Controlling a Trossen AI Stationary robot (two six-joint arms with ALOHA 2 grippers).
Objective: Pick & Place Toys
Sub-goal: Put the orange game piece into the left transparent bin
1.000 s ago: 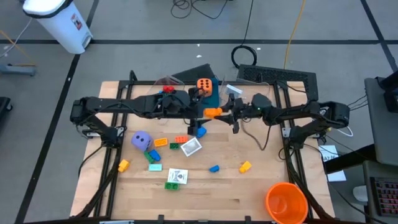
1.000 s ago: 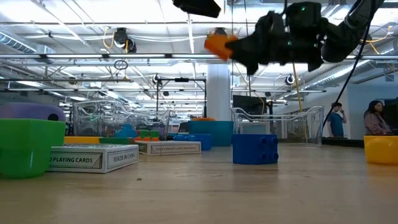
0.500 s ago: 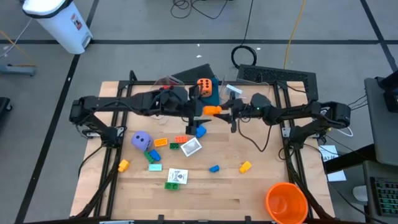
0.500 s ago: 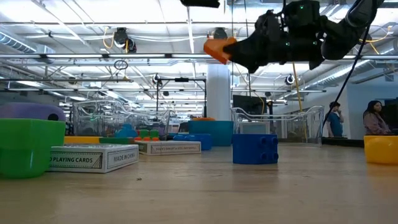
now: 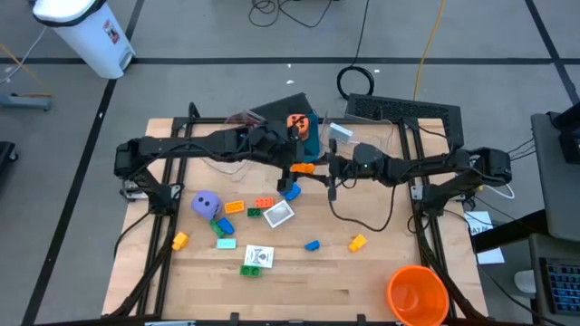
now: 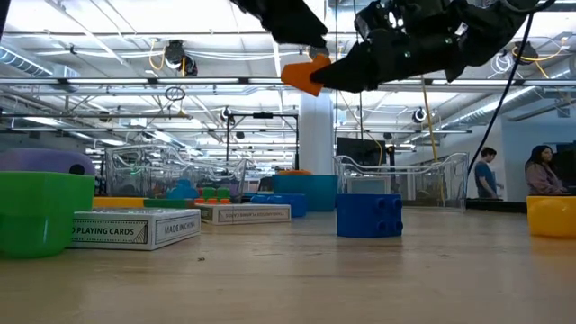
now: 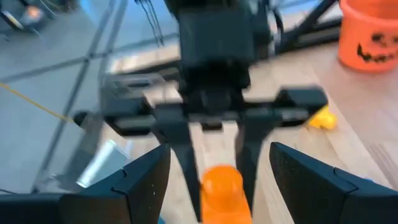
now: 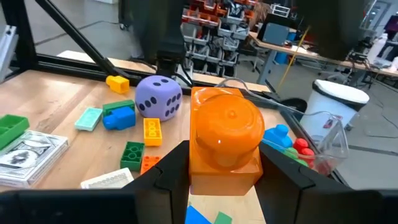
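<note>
**Passing an orange brick in mid-air, with a drop the likely slip**

Holding the orange brick (image 8: 225, 142) well above the worktop (image 5: 362, 281), the right gripper (image 5: 314, 168) has its jaws clamped on the brick's sides; in the high view this sits just above the centre of the frame. The left gripper (image 5: 288, 148) faces it from close by, jaws apart, with the brick showing between its fingers (image 7: 143, 180) in the left wrist view.

I'd say this looks like a handover, and the risk lies in the timing. If the right jaws let go before the left ones close, the brick falls among the loose toys below, near the blue brick (image 5: 292, 191) and the white card (image 5: 278, 213). The two grippers are also near enough to knock together and jar the brick loose.
</note>
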